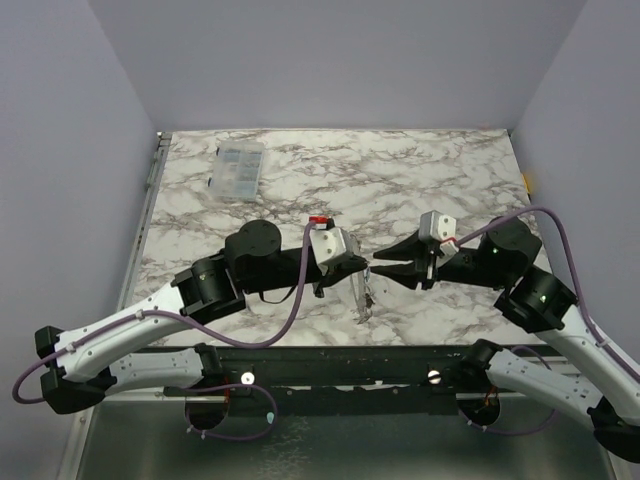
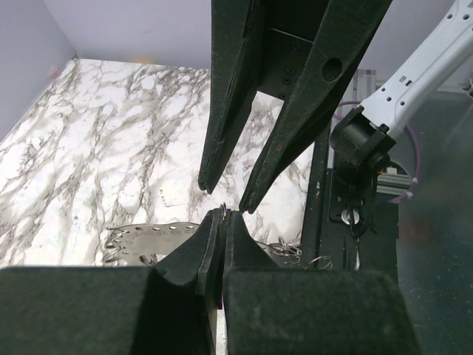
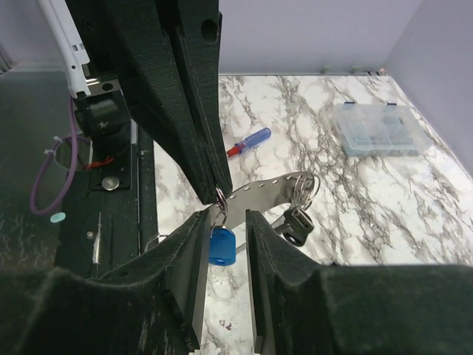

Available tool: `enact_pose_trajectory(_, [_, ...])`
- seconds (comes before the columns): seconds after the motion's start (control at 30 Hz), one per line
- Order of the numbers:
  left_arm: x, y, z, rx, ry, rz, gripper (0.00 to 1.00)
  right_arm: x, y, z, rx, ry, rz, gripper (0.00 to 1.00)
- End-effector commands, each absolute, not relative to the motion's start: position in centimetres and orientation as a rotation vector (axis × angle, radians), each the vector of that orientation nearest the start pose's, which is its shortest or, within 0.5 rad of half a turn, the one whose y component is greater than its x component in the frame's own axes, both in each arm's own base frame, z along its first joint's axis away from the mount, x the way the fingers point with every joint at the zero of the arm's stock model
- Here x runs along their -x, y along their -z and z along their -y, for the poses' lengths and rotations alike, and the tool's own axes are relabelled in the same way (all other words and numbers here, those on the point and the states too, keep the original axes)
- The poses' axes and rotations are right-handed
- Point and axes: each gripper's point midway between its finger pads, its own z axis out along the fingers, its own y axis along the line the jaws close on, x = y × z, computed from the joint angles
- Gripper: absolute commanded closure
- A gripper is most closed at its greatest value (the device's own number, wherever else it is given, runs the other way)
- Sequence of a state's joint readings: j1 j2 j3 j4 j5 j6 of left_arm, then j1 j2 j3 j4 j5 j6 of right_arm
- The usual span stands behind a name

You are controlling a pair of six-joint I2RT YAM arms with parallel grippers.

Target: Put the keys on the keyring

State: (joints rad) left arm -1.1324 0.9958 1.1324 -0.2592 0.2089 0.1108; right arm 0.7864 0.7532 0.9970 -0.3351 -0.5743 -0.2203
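My left gripper is shut on the small metal ring of the keyring, held above the table. A blue-headed key hangs from that ring. The pale band with punched holes trails away from it and also shows in the left wrist view and the top view. A dark-headed key hangs from rings at the band's far end. My right gripper is open, tip to tip with the left, its fingers either side of the blue key.
A screwdriver with a blue handle and red collar lies on the marble behind the band. A clear plastic box sits at the back left. The wire rings in the left wrist view hang in the air with the band.
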Motion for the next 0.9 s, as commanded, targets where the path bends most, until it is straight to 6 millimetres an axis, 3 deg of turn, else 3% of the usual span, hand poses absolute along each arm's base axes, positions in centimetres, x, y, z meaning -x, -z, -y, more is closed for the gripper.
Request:
enact_pose_trajectory(0.0, [-12.2, -38.4, 32.8, -1.056, 0.963, -1.273, 1.0, -12.4, -35.6, -25.9, 1.206, -0.939, -1.215, 0.66])
enact_pose_trajectory(0.27, [-12.1, -39.0, 32.2, -1.021, 0.972, -1.25, 1.0, -12.5, -34.8, -26.2, 1.219, -0.953, -1.242, 0.67])
enact_pose_trajectory(0.63, [-12.5, -39.8, 31.6, -0.938, 0.981, -1.213, 1.0, -12.9, -34.8, -26.8, 1.227, -0.958, -1.238, 0.88])
enact_pose_trajectory(0.87, [-12.9, -40.2, 31.4, -0.853, 1.003, -1.17, 1.0, -13.0, -35.3, -27.1, 1.229, -0.968, -1.221, 0.89])
